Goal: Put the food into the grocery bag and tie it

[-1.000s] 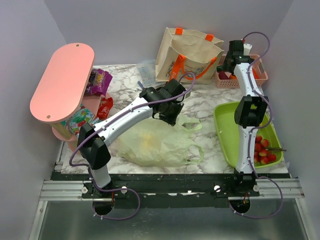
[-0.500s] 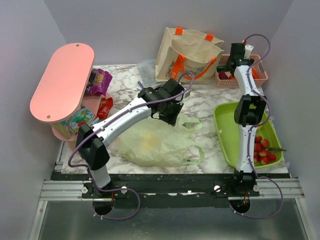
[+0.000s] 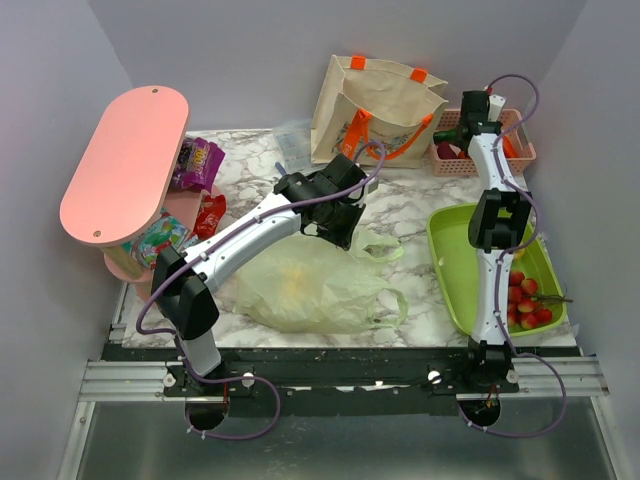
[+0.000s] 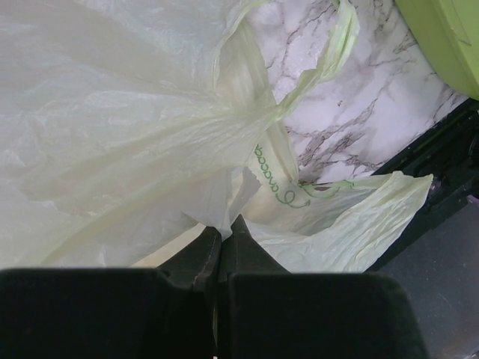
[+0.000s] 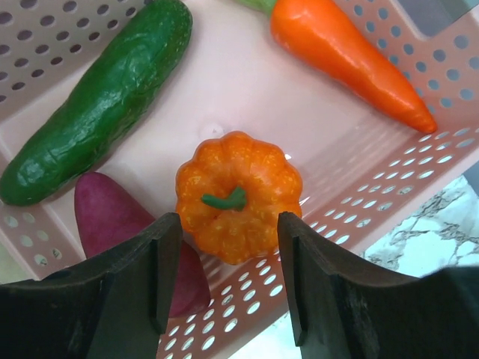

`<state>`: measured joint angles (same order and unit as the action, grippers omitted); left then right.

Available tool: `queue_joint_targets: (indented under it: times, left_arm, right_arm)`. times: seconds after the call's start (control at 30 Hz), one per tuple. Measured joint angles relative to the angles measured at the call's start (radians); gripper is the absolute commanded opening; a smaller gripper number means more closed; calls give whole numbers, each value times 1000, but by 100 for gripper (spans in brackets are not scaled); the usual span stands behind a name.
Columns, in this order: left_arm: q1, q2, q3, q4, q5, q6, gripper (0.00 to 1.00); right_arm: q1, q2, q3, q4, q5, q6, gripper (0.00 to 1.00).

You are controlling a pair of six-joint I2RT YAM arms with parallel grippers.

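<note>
Fingers spread wide and empty, the right end effector (image 5: 224, 221) is tilted over the orange pumpkin (image 5: 238, 196) in the pink basket (image 5: 419, 157), while the left end effector (image 4: 222, 228) is pinched shut on a fold of the grocery bag (image 4: 112, 134), which lies well away on the surface (image 4: 337, 112).

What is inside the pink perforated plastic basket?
In the pink perforated plastic basket: a green cucumber, an orange carrot, a small orange pumpkin and a dark purple vegetable partly covered by a finger of the right gripper.
</note>
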<state>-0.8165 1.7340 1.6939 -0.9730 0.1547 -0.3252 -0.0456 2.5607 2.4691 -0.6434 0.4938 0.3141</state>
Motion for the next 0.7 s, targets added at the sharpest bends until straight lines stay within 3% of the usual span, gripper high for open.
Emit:
queue_joint_targets:
  times: [0.37,0.7]
  left_arm:
    - [13,0,0,6,15,-5,0]
    - [21,2,0,8,21,-13,0]
  right_arm:
    - [-2,37,0,13,-10,1,54]
    - [-2,39,0,21,-8,-2,32]
